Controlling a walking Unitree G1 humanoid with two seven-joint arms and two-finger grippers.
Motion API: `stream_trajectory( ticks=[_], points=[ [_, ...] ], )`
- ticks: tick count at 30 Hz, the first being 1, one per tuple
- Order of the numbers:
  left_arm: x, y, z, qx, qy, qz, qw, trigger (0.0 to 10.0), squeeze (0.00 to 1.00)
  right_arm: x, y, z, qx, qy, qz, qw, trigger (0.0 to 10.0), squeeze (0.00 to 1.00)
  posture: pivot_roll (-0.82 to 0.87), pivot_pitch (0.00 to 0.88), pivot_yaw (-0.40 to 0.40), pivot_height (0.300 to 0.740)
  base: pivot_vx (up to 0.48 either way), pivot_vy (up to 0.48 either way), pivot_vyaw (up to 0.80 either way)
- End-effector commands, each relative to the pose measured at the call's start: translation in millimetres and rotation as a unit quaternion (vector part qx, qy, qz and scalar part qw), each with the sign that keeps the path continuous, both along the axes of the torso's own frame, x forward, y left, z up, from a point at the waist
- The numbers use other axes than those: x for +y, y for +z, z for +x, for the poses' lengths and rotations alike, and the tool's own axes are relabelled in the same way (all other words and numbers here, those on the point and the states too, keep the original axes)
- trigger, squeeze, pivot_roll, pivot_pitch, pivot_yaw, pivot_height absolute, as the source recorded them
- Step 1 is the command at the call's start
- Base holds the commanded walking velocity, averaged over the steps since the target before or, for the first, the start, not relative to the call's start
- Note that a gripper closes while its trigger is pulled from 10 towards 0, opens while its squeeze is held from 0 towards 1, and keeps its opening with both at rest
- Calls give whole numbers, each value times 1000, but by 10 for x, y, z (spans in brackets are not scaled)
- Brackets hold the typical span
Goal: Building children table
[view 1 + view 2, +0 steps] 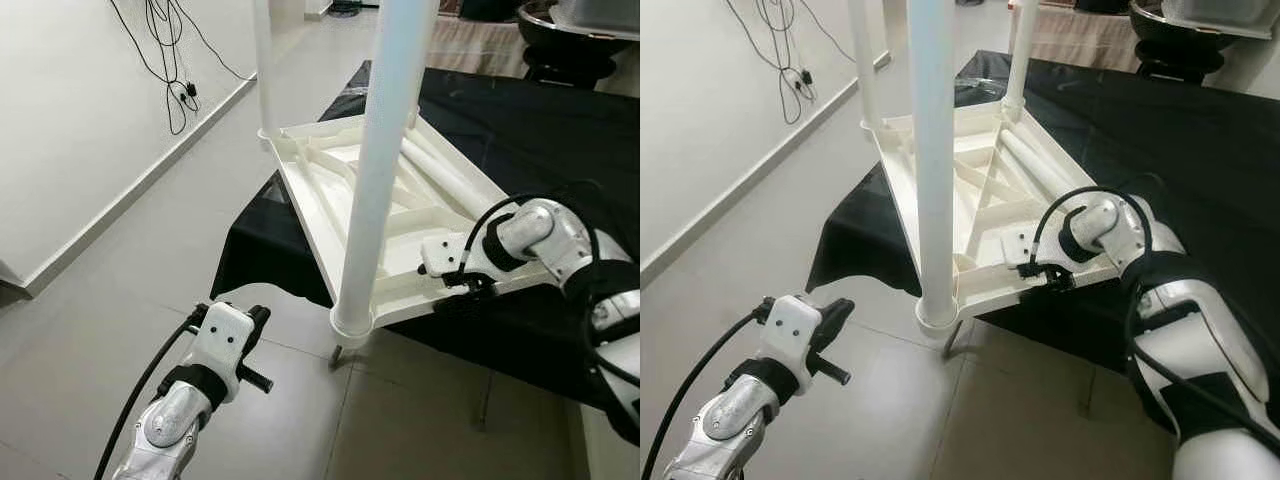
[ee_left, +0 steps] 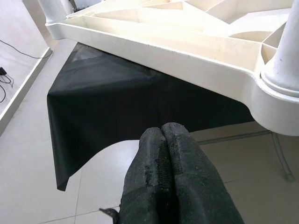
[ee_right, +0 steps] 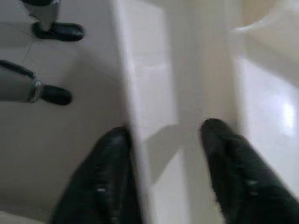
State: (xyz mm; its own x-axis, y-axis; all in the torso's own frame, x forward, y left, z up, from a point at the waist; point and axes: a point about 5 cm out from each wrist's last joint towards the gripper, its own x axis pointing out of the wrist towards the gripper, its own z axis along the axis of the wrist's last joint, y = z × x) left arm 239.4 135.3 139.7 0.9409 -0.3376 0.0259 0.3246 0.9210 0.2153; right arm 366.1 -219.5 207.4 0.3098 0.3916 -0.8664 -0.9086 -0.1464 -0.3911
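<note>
The right gripper (image 3: pixel 166 140) straddles the upturned white tabletop's rim (image 1: pixel 400 300), apparently steadying it for leg fitting, while the left gripper (image 2: pixel 163 135), clenched empty, waits below.

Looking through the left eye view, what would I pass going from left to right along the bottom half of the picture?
Left tool over the floor → white table leg → right tool at the edge of the upturned table top.
</note>
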Motion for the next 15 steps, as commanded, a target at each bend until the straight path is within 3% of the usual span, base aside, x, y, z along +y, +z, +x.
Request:
stream_trajectory(
  ticks=[1, 7, 15],
  points=[
    [16, -22, -5, 7, 1, 3, 1000, 10000, 0, 36, -98, -24, 12, 16, -12, 1000, 0, 0, 112, 180, -5, 740, 0, 0, 0],
    [17, -24, -1, 7, 2, 2, 1000, 10000, 0, 40, -132, -50, 26, 30, -22, 999, 0, 0, 111, 180, -5, 740, 0, 0, 0],
    [13, -24, 3, 7, 3, 1, 1000, 10000, 0, 108, -85, 39, -24, 12, -17, 1000, 0, 0, 109, 180, -9, 740, 0, 0, 0]
  ],
)
